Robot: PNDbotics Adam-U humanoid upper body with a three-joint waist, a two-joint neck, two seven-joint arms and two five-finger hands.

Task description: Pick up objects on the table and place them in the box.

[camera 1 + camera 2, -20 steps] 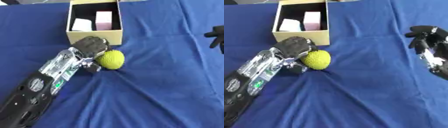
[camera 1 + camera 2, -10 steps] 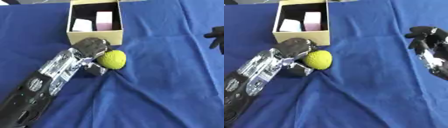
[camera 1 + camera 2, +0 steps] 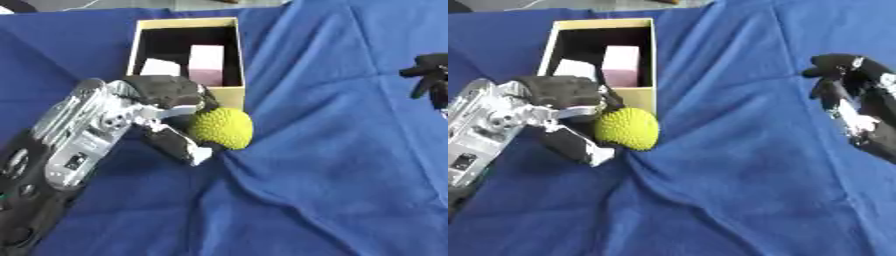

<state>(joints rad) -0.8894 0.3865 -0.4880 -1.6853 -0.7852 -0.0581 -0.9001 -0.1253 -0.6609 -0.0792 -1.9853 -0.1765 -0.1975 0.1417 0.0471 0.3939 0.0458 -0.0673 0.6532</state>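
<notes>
A: Left eye view: where's the ball?
B: The bumpy yellow-green ball (image 3: 222,128) sits on the blue-draped counter (image 3: 332,165) just before the box (image 3: 185,24); the left hand (image 3: 166,107) curls round it.
A: Right eye view?
B: The right hand (image 3: 852,95) hangs idle, fingers relaxed, holding nothing. The ball looks light and grippy; cupping its sides should work.

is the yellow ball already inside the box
No, the ball sits on the blue cloth just outside the box, against the left hand.

I see a bumpy yellow-green ball (image 3: 222,128) just before the open box (image 3: 229,55). The box holds 2 blocks, white (image 3: 160,67) and pink (image 3: 206,64).
</notes>
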